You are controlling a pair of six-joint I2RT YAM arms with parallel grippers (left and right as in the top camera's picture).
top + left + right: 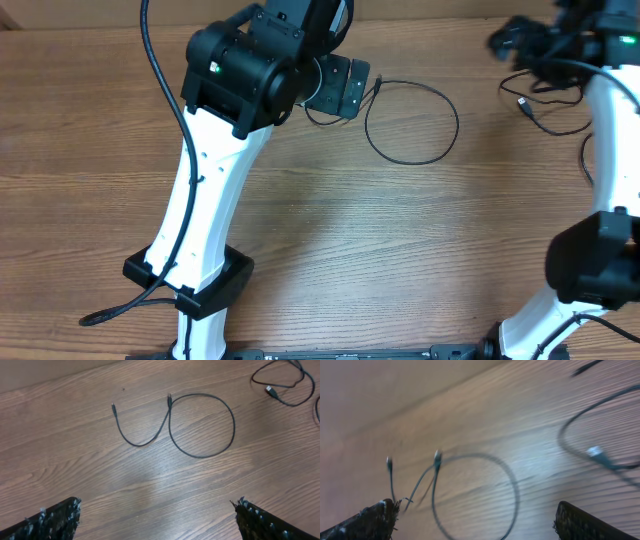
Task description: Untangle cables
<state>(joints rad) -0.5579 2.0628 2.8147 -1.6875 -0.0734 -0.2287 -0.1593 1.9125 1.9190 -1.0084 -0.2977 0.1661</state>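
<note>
A thin black cable (412, 120) lies on the wooden table as one round loop with a short S-shaped tail. In the left wrist view the thin cable (202, 425) lies flat with both ends free. A second, thicker black cable (548, 112) with a silver plug lies at the far right, and it also shows in the left wrist view (280, 382). The two cables lie apart. My left gripper (157, 515) is open and empty above bare table, near the loop (345, 85). My right gripper (475, 520) is open and empty; its view is blurred and shows both the loop (475, 495) and the thicker cable (595, 452).
The left arm's own black wiring (150, 60) runs down the left side and ends near its base (100, 315). The right arm's white link (610, 130) stands over the right edge. The table's far edge (80, 12) is at the top.
</note>
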